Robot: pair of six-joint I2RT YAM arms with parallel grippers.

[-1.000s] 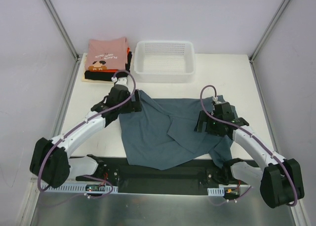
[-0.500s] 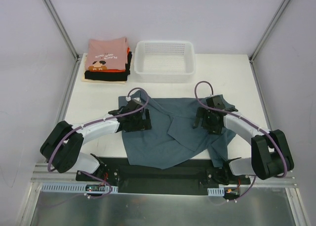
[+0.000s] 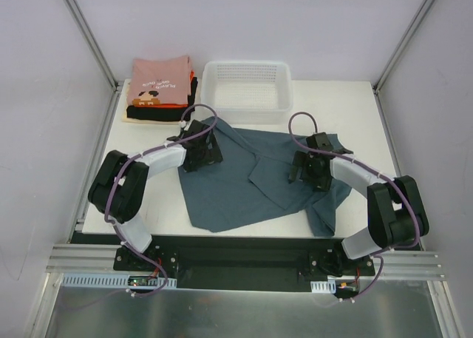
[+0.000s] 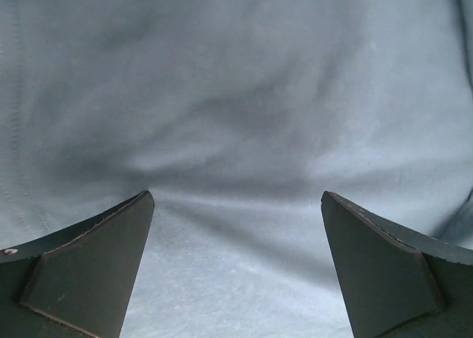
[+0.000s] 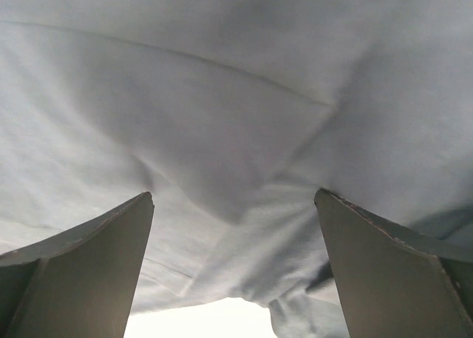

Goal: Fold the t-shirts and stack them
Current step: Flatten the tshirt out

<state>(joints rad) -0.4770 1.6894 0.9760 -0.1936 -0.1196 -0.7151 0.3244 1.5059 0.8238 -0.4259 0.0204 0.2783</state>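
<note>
Top external view: the slate blue-grey t-shirt point(image 3: 244, 186) is laid open at the centre of the table point(image 3: 347, 101). The stack of folded t-shirts point(image 3: 159, 90) is at 11 o'clock and the white mesh basket point(image 3: 246, 94) at 12 o'clock.

Change over the last second: the garment has been drawn toward 12 o'clock. Its near hem, previously overlapping the black base rail point(image 3: 236, 249) at 6 o'clock, is now seen wholly on the white surface. Both arms have been moved forward, with their elbows swung inward.

The left gripper point(image 3: 201, 151) is placed on the shirt's 10 o'clock corner. The right gripper point(image 3: 309, 171) is placed toward the shirt's 3 o'clock side.

In both wrist views the fingers are seen spread apart, with cloth lying below them and nothing clamped between them.

Assessment: the shirt is judged to be better positioned for folding, but it is not yet flat. A loose flap is doubled over near the middle, and the 4 o'clock corner is bunched. Smoothing is expected to be required before the first fold is made.
</note>
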